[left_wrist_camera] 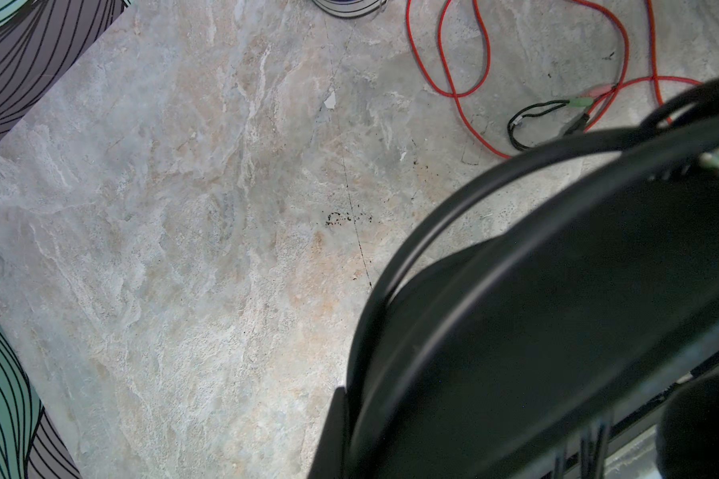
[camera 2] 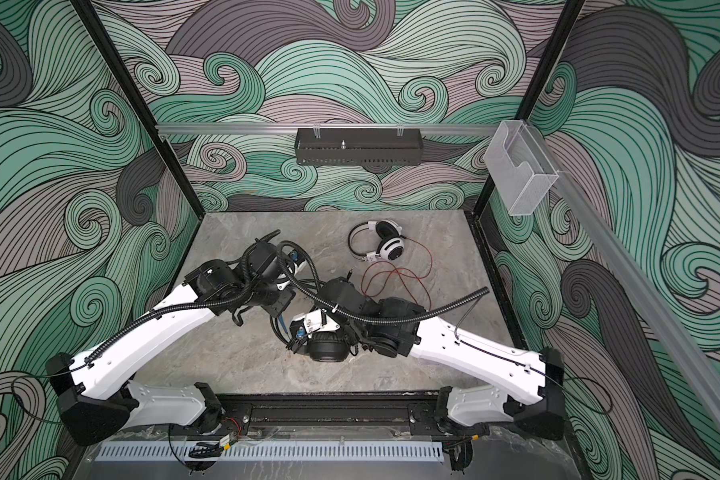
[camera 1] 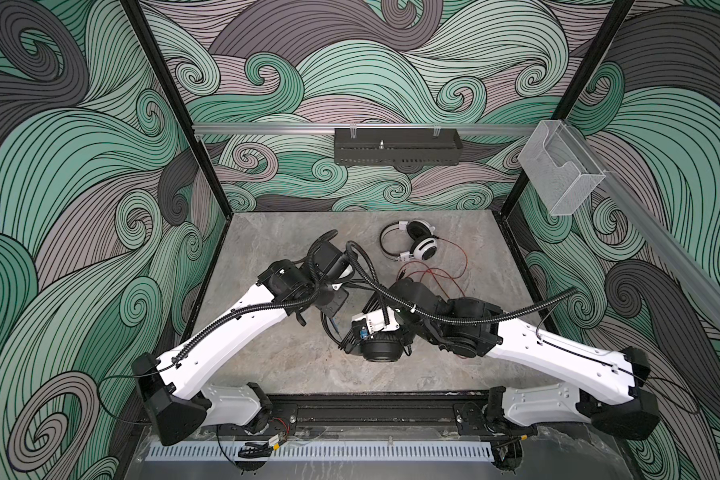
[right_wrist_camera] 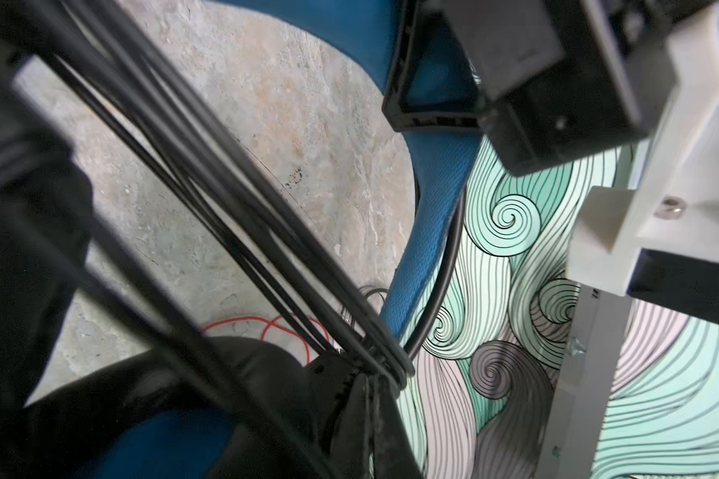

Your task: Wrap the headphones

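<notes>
Pink and green plugs (left_wrist_camera: 590, 94) show only at left wrist; left gripper (camera 1: 332, 306), right gripper (camera 1: 350, 336) closed.

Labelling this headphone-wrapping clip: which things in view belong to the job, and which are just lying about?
Job: black headphones, black cable, white-and-black headphones, red cable.
Lying about: black tray hung at the back, clear plastic holder at the side.

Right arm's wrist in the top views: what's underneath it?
A black headset's ear cup shows beneath it, held up above the table, with black cable strands alongside. From above, the rest of the headset is covered by the arm.
</notes>
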Robot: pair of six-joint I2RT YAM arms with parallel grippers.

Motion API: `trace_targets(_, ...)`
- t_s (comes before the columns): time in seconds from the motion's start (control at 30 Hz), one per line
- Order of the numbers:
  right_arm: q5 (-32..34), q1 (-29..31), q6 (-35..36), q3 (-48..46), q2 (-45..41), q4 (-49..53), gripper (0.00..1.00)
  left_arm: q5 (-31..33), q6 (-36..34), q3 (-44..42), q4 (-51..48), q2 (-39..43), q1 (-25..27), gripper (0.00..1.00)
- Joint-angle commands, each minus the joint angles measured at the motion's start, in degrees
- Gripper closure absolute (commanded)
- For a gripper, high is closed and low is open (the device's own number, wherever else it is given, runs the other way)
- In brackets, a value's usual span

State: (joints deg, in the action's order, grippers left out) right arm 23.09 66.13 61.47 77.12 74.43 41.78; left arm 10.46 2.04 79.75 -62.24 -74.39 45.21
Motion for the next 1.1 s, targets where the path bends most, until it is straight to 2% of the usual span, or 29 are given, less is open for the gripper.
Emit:
trace_targets(0.0,-1.87,-3.12,-5.39,2.81,0.84,3.60,0.95,-4.49,-3.86,2.72,-6.10,1.61,1.49,1.00)
trace_targets(0.13,-5.07,-3.93,-8.57,2.93,1.39,5.02,0.87,-5.39,-4.30,2.65,-6.75,1.36,1.55,1.00)
trace_targets(0.37,-9.57,-7.15,-13.31,-1.04,0.98,5.41,0.89,-5.95,-4.42,2.13,-5.89,1.48,1.52,1.00)
trace_targets(0.53,-7.63,-7.61,-14.89,-3.21,0.99,3.74,0.91,-6.11,-4.34,2.53,-6.14,0.91,1.55,1.00)
trace_targets(0.77,-6.33,-7.79,-15.85,-4.43,-1.11,2.31,0.87,-5.89,-3.98,2.17,-6.21,1.09,1.52,1.00)
trace_targets(1.07,-8.47,-8.11,-15.27,-5.27,-3.81,2.39,0.81,-5.71,-4.15,2.85,-6.32,0.59,1.54,1.00)
